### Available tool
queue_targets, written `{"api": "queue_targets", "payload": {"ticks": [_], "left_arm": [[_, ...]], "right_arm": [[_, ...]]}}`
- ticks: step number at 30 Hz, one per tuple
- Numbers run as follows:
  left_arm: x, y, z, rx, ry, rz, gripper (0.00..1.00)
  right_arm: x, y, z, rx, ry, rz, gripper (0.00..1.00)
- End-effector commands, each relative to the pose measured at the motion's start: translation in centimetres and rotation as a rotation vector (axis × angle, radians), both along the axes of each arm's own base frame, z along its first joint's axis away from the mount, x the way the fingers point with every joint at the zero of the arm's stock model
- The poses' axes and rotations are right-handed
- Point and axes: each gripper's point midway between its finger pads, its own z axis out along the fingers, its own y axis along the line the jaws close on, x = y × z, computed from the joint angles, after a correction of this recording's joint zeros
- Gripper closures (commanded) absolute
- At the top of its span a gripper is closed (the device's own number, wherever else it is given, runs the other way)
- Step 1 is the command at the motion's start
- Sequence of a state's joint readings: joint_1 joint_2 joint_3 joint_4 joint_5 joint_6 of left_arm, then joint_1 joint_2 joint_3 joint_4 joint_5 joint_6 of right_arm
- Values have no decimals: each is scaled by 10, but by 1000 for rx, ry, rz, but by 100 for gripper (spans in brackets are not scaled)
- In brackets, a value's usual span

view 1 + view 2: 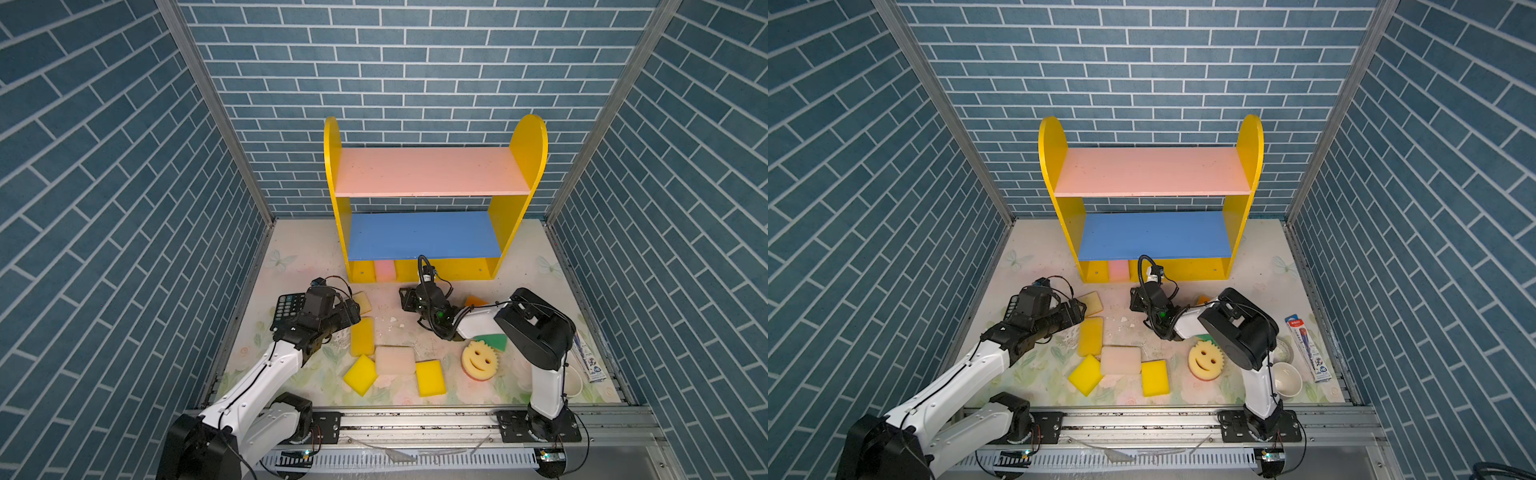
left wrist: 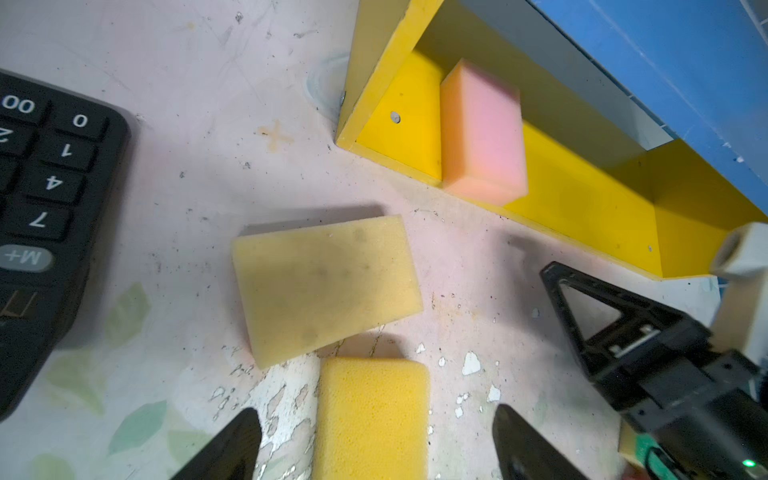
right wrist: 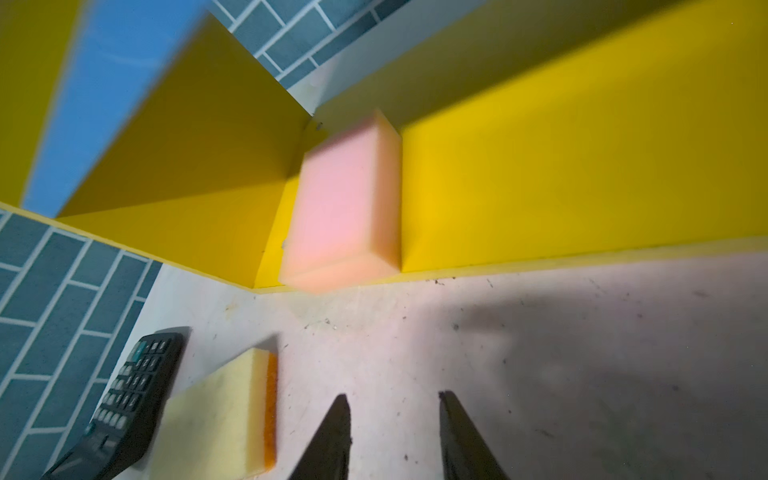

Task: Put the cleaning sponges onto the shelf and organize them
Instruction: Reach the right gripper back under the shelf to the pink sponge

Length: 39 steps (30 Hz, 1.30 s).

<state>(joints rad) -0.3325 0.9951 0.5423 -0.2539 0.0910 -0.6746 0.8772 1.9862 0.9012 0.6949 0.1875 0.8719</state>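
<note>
Cleaning sponges (image 1: 395,360) lie mostly loose on the surface (image 1: 532,266). Only the pink sponge (image 1: 385,271) is in the shelf (image 1: 525,166), lying on the yellow base toward the left side panel, under the blue middle board (image 1: 424,235), with its near end at the base's front edge. To its right the base shows bare yellow. A bare strip of surface runs between the shelf front and the loose pads, and the right tool (image 3: 393,395) hovers over it, its jaws partly apart with nothing between them. The left tool (image 2: 376,415) stands wide open above a yellow sponge (image 1: 362,336), gripping nothing. A tan sponge (image 1: 363,302) lies just beyond, and the black calculator (image 1: 286,309) sits further left, by the surface's left edge.
</note>
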Motion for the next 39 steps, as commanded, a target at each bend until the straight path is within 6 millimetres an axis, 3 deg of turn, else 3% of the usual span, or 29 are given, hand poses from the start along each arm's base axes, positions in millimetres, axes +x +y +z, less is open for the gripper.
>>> {"api": "queue_targets", "payload": {"ticks": [1,5,11,17,18,25,33,39], "left_arm": [[-1,-1,-4,-20,-5,-2,11],[-4,-3,-9,-30,4,-14,11],[-8,-6,-14,-50,17,-28,11],[-10,-3,-12,-47,1,-17,10],[-11,-3,-14,-46,5,-17,10],[-15,-1,-27,-41,32,-11,10],[-17,-9,-35,-61,77,-50,10],[-20,-13,-34,-83,82,-63,10]], "right_arm": [[17,16,30,178,-52,-49,62],[18,11,20,188,-55,-74,57],[21,19,-2,222,-15,-78,53],[38,23,0,288,-7,-94,61],[39,24,-14,270,7,-94,61],[51,31,-28,336,25,-93,62],[52,29,-53,365,78,-135,66],[51,38,-55,354,97,-111,73]]}}
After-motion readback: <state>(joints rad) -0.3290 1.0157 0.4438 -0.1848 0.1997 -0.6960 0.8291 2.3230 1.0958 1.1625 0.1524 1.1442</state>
